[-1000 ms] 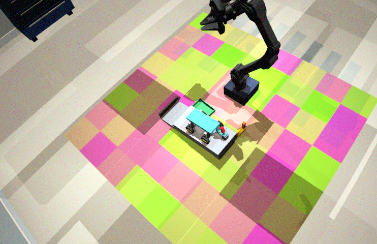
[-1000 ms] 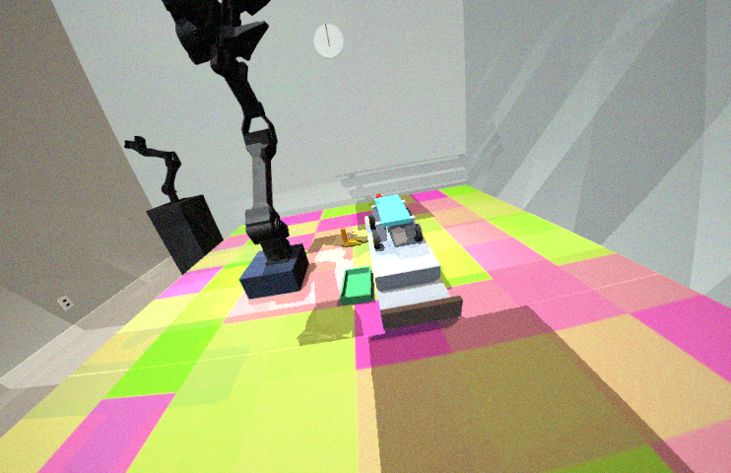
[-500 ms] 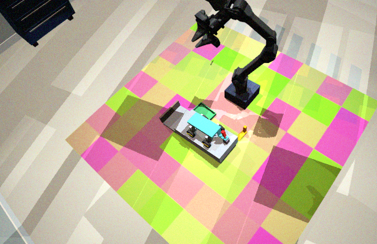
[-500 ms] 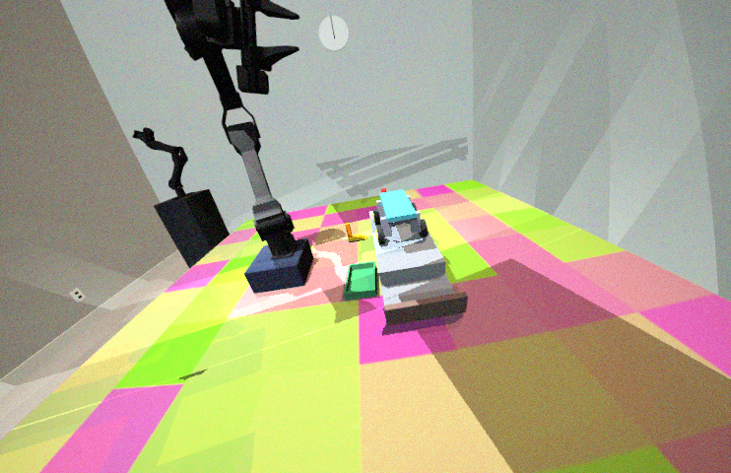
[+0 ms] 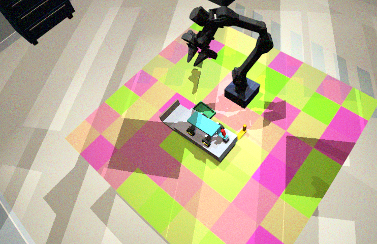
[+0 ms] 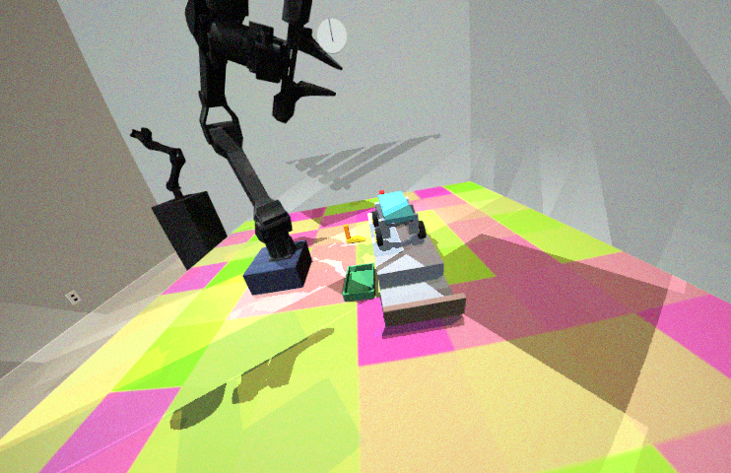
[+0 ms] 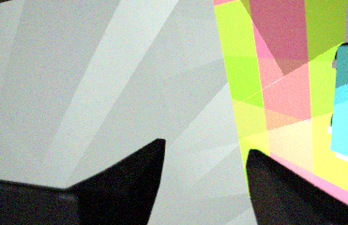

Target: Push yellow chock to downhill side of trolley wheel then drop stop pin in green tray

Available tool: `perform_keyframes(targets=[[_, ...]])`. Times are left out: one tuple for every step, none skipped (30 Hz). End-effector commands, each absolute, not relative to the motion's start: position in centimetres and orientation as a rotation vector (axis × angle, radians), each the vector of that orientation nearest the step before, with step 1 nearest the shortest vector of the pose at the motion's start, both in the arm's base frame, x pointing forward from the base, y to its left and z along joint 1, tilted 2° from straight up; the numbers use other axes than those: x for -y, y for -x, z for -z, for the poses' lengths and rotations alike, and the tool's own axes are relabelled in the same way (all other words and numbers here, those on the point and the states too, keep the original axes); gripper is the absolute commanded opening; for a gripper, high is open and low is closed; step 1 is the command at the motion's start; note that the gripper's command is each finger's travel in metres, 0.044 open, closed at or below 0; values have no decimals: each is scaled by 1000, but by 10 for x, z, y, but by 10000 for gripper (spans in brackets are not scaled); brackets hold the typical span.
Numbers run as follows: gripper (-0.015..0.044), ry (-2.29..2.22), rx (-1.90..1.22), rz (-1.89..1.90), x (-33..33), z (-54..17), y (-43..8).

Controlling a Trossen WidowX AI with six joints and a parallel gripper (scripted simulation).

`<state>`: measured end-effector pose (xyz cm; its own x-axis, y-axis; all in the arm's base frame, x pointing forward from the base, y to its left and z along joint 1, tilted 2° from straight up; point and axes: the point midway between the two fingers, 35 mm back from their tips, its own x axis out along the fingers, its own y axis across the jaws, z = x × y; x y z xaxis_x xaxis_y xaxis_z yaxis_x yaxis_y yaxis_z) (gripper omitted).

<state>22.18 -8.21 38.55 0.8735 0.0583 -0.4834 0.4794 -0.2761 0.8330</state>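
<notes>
The trolley, with a teal top and black wheels, stands on the grey ramp. The red-headed stop pin stands at the trolley's uphill end. The yellow chock with its upright orange handle is on the mat beside the ramp's uphill end, off the ramp; its black rubber base cannot be made out. The green tray lies beside the ramp. My gripper is partly open and empty, high above the mat, well away from them all.
The arm's dark blue base stands on the same side of the ramp as the tray and chock. A brown end wall closes the ramp's downhill end. A second arm on a black stand is in the background.
</notes>
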Motion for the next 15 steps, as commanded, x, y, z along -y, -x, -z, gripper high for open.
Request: perform_keyframes(targets=[[190,-1870,-501,466,73,-364,-236],[190,-1879,-525,474,70,-360,-239],[190,-1887,-549,484,67,-355,-242],[190,-1894,-573,493,64,-350,-245],[190,-1900,-597,504,60,-345,-248],[190,-1906,-621,514,56,-340,-251],[190,-1910,-644,526,53,-335,-253],[190,-1913,-668,536,49,-330,-256],[190,-1915,-691,548,45,-325,-258],[190,-1917,-715,559,40,-321,-260],[190,-1917,-738,571,36,-316,-262],[190,-1917,-761,583,32,-311,-264],[190,-1916,-783,596,27,-306,-266],[190,-1914,-805,609,22,-301,-267],[190,-1911,-828,622,18,-296,-268]])
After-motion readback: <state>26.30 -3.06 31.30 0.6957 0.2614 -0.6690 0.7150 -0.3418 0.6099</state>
